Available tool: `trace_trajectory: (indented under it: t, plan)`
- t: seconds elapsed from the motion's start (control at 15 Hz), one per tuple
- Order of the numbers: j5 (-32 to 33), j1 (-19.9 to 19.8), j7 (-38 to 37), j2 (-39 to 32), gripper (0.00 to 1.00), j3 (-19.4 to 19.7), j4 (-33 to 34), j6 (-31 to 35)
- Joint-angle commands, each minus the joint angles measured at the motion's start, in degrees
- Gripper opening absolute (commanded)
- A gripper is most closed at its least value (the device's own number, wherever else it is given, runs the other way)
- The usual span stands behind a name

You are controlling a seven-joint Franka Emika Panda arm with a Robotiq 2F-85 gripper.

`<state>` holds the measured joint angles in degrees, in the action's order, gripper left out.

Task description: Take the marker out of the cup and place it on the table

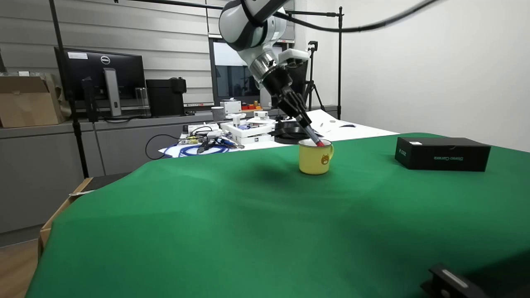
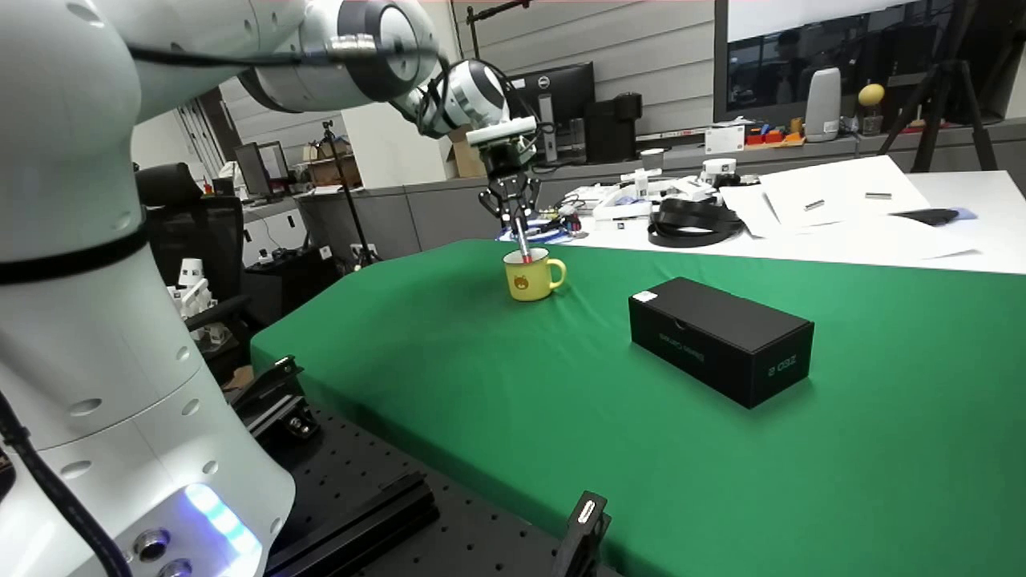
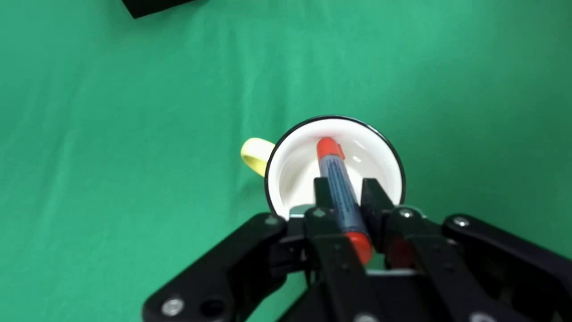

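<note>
Since the gripper (image 3: pixel 346 187) has the marker (image 3: pixel 342 199) pinched, I'd lift well clear of the cup (image 2: pixel 535 285) — then lay it flat, inward from that nearby table (image 2: pixel 481 377) edge.

That yellow cup (image 1: pixel 311 160) wears a brown bear (image 2: pixel 521 283); the blue-grey marker (image 3: pixel 342 193) has red ends, the table (image 1: pixel 232 215) plain green.

Green-draped table (image 1: pixel 198 231), yellow cup (image 1: pixel 313 162), black box (image 2: pixel 721 340)
</note>
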<state>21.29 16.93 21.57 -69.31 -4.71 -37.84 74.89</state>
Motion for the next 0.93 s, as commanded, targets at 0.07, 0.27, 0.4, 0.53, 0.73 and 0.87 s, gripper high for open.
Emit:
trace_trajectory:
  t: [0.07, 0.27, 0.4, 0.53, 0.73, 0.87]
  plan:
    - [-0.21, 0.43, -0.37, 2.25, 0.06, 0.36, 2.39, -6.83]
    - [0.96, 1.38, 0.38, 3.56, 0.06, 0.69, 1.98, -10.69]
    - [1.96, 2.25, 1.31, 4.06, 0.06, 0.87, 0.79, -13.50]
    - [3.65, 3.30, 3.22, 4.20, 0.06, 0.91, -0.92, -16.51]
    - [6.10, 4.64, 5.02, 3.92, 0.06, 0.62, -4.24, -17.36]
    - [7.10, 5.21, 5.18, 3.41, 0.06, 0.32, -7.15, -15.52]
